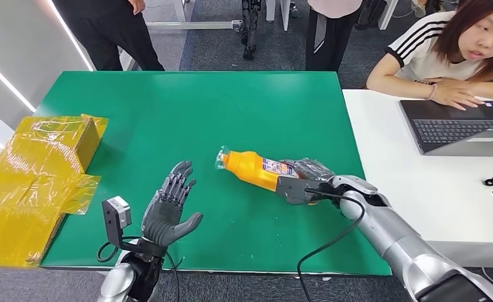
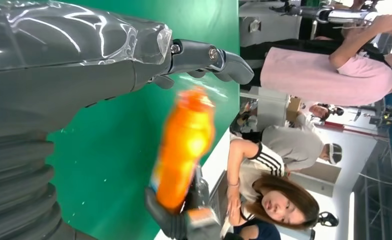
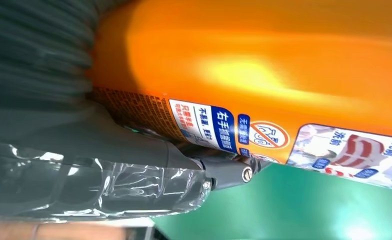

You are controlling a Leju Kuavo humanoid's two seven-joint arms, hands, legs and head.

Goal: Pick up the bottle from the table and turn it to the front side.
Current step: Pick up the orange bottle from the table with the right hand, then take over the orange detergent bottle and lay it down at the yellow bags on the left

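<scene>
While the bottle is in hand: findings below, by item.

Bottle (image 1: pixel 251 167): orange, with a clear cap, lying near horizontal just above the green counter (image 1: pixel 187 107), neck pointing towards the robot's left and slightly away. Whether its neck end touches the surface cannot be told.

Right hand (image 1: pixel 304 185): closed around the lower body of the bottle; the right wrist view shows a finger (image 3: pixel 134 175) against the printed label (image 3: pixel 219 125). Judged reason for this hold: gripping the base end leaves the neck and most of the label free for turning.

Left hand (image 1: pixel 168 207): holds nothing, fingers apart and extended, back of the hand towards the head camera, hovering over the counter well apart from the bottle. Judged reason: standing by to receive or steady the bottle during the turn.

Task stage: pick-up appears done or nearly so; turning to the front side not yet complete, by judgement.

Yellow box (image 1: pixel 39 170): film-covered, overhanging the counter's left edge; not involved.

Person (image 1: pixel 458 50): seated at the adjoining white table by a laptop (image 1: pixel 458 129).

Obscured: right hand's fingers largely hidden beneath the bottle; bottle blurred in the left wrist view; which face of the label counts as front cannot be determined; bottle base hidden by the hand.
</scene>
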